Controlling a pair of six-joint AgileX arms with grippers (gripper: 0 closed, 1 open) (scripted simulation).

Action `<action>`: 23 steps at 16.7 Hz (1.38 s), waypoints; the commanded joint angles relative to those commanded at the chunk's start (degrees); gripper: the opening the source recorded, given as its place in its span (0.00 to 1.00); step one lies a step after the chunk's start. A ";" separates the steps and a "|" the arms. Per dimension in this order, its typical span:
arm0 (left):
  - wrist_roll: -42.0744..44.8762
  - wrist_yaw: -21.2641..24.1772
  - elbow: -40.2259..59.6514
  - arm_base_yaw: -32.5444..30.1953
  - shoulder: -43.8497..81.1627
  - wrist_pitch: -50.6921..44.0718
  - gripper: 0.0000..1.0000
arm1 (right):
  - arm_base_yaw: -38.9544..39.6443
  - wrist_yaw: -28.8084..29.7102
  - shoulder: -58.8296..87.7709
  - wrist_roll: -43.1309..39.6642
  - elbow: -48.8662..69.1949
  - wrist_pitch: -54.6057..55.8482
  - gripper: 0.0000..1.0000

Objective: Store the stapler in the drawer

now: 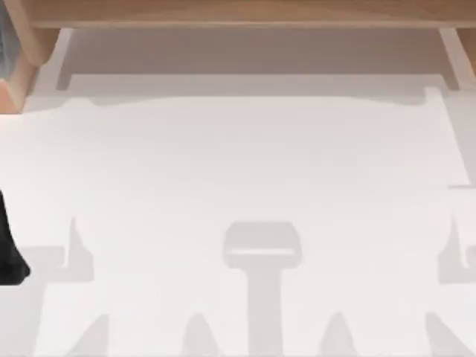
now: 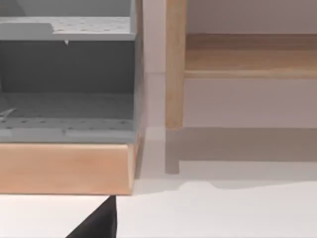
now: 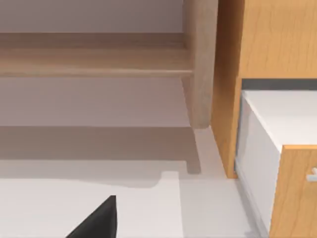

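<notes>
Stapler: we are not managing to tell where it is lying.
Drawer (image 3: 292,163): we are seeing it in the right wrist view, pulled out of an orange-brown wooden cabinet (image 3: 267,39), pale inside, with a wooden front.
Left gripper (image 2: 99,225): it is hovering over the white table (image 1: 238,163), facing a wooden-fronted grey organiser (image 2: 67,104); open or closed, we cannot tell.
Right gripper (image 3: 99,223): it is hanging above the table near the cabinet; its state we cannot tell either.
Left arm (image 1: 9,249): it is showing as a dark shape at the top view's left edge, below centre.
Wooden shelf (image 1: 238,11): it is running along the top edge of the top view.
</notes>
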 joint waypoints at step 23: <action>0.00 0.00 0.00 0.00 0.00 0.00 1.00 | -3.91 -0.33 79.78 -22.24 42.19 -48.60 1.00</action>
